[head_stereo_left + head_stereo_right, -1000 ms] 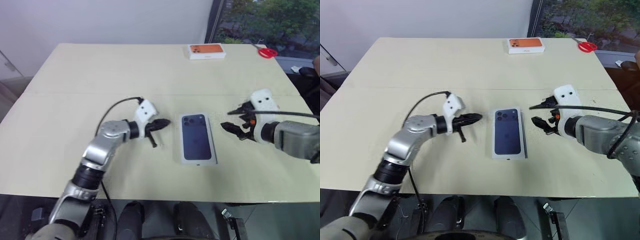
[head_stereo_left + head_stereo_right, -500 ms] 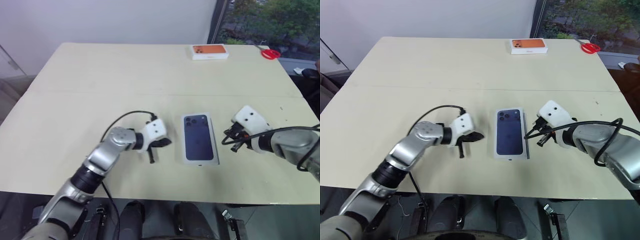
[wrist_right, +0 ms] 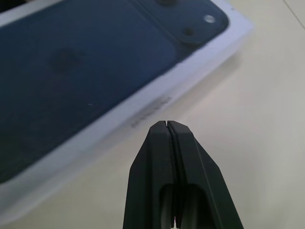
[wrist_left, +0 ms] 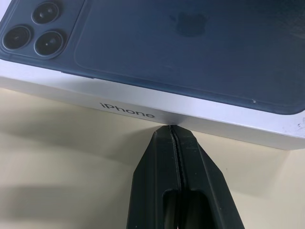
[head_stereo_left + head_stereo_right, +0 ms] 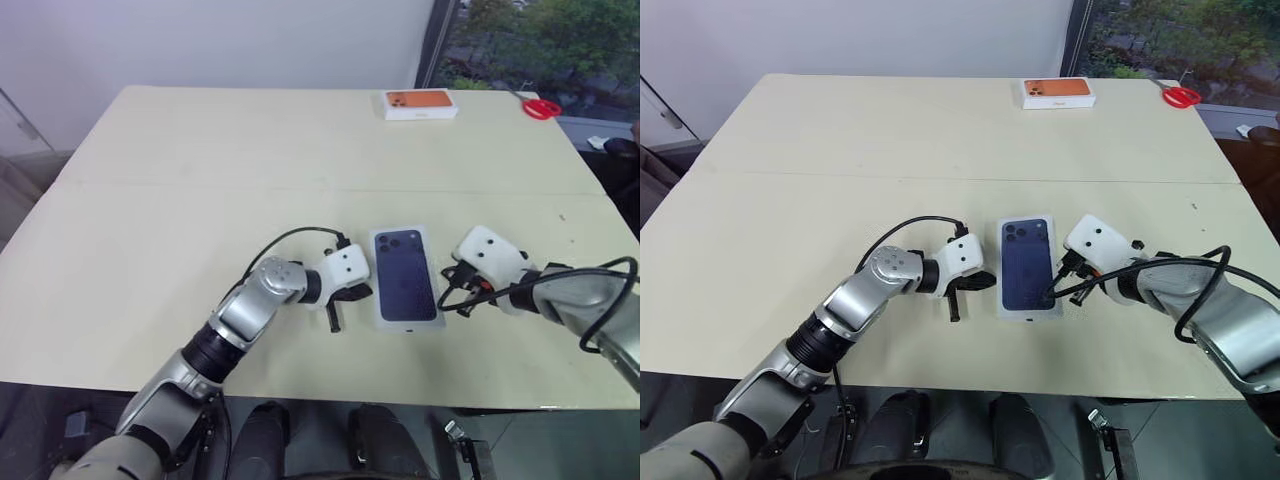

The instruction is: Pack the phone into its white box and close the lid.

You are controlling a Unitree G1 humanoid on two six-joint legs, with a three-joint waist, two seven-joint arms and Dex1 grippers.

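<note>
The lid (image 5: 406, 276), white with a dark blue phone picture on top, lies flat near the table's front edge. Its white side wall (image 4: 143, 110) carries grey lettering. The phone and the white box are hidden; only the lid's top and sides show. My left gripper (image 5: 368, 293) is shut and empty, with its tips (image 4: 170, 128) against the lid's left side wall. My right gripper (image 5: 447, 289) is also shut and empty. Its tips (image 3: 167, 123) sit just off the lid's right side wall (image 3: 143, 112), low over the table.
An orange-topped white box (image 5: 420, 103) lies at the far edge of the beige table (image 5: 200, 180), with red scissors (image 5: 540, 106) to its right. Black cables loop from both wrists. Open tabletop lies to the left and behind the lid.
My right gripper went from open to shut, rolled and sank beside the lid. My left gripper moved right and down until its tips met the lid's left side.
</note>
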